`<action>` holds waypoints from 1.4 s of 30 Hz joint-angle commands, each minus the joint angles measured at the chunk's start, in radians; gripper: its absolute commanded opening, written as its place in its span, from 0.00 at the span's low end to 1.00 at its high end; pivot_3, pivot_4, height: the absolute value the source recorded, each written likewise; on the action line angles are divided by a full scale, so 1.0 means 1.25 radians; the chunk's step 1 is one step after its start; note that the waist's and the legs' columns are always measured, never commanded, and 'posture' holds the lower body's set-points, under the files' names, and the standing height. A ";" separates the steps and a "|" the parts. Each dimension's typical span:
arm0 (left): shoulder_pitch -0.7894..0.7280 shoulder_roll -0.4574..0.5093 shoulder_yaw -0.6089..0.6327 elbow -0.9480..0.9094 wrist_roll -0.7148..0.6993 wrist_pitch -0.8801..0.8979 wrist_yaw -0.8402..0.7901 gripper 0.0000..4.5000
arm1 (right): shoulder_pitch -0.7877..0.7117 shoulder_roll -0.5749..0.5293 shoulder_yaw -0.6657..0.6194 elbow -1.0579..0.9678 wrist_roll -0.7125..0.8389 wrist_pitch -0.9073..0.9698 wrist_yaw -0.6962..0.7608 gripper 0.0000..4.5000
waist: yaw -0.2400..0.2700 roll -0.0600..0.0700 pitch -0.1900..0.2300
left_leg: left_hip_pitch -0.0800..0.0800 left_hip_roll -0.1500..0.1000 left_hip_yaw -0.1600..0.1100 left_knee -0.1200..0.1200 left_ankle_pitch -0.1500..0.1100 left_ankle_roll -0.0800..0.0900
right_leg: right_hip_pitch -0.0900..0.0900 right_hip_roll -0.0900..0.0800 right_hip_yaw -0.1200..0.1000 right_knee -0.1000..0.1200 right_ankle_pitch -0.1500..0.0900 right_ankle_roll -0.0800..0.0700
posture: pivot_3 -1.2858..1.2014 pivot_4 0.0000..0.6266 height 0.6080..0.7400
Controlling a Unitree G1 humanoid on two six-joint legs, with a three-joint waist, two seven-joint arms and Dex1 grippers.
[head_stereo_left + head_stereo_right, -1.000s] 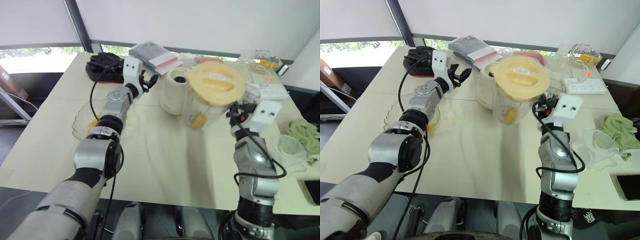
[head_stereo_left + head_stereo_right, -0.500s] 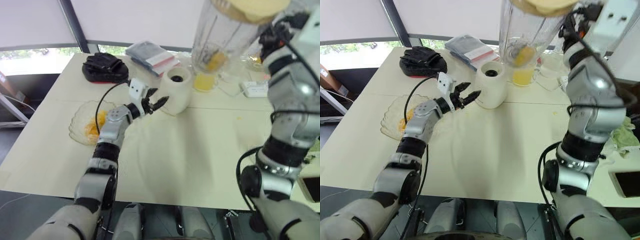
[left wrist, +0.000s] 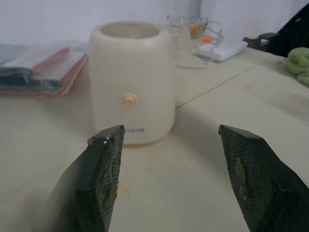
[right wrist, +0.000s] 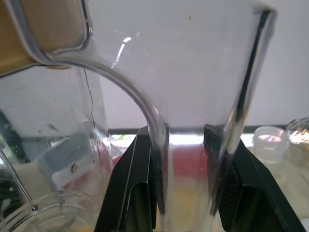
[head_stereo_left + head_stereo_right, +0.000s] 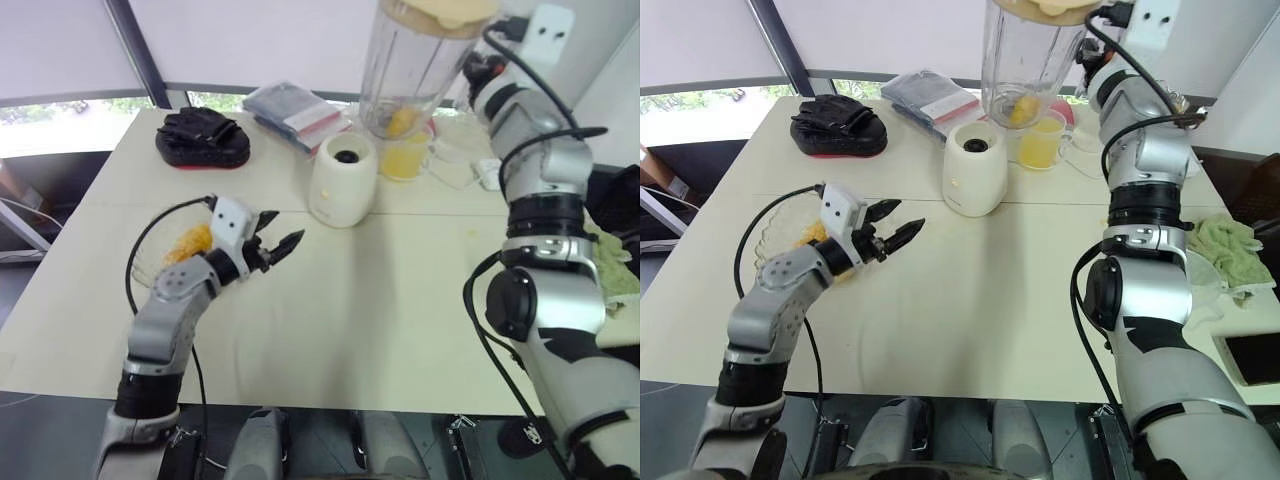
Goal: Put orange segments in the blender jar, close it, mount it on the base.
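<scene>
The right tool is clamped on the handle of the blender jar and holds it in the air, well above the counter. The jar hangs at about 1 o'clock from the white base, not touching it. Orange segments lie in the jar's bottom and the yellow lid sits on top, so filling and closing look done. What is left, as I judge it, is the mounting: bring the jar over the base's open socket and set it down. The left tool hovers empty with its jaws spread, at 7 o'clock from the base, with the glass dish of leftover segments at its 9 o'clock.
</scene>
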 commanded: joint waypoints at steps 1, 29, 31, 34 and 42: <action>0.019 -0.001 0.003 -0.057 -0.007 -0.002 0.034 0.72 | -0.086 0.012 0.013 0.067 -0.010 -0.105 0.020 0.23 | 0.000 0.000 0.000 | 0.000 0.000 0.000 0.000 0.000 0.000 | 0.000 0.000 0.000 0.000 0.000 0.000 | 0.52 0.24 1.00; 0.072 0.010 -0.028 -0.093 0.001 -0.009 0.096 0.72 | -0.150 0.056 0.053 0.367 -0.076 -0.255 0.026 0.23 | 0.001 0.001 0.001 | 0.001 -0.001 0.000 -0.010 0.005 -0.009 | -0.002 -0.002 -0.001 -0.004 0.000 0.000 | 0.52 0.24 1.00; 0.070 0.010 -0.032 -0.091 0.002 -0.011 0.096 0.72 | -0.146 0.058 0.053 0.371 -0.079 -0.249 0.007 0.23 | 0.001 0.001 0.001 | 0.001 -0.001 0.000 -0.010 0.005 -0.009 | -0.002 -0.002 0.000 -0.004 0.000 0.000 | 0.52 0.24 1.00; 0.069 0.012 -0.035 -0.090 0.002 -0.011 0.097 0.72 | -0.143 0.062 0.053 0.370 -0.082 -0.242 -0.025 0.23 | 0.002 0.001 0.001 | 0.001 -0.001 0.000 -0.010 0.005 -0.009 | -0.002 -0.002 -0.001 -0.004 0.000 0.000 | 0.52 0.24 1.00; 0.068 0.011 -0.042 -0.080 0.003 -0.022 0.095 0.72 | -0.114 0.076 0.067 0.350 -0.086 -0.236 -0.056 0.23 | 0.002 0.001 0.001 | 0.002 -0.001 0.000 -0.010 0.006 -0.010 | 0.000 -0.002 -0.001 -0.004 0.000 -0.001 | 0.52 0.24 1.00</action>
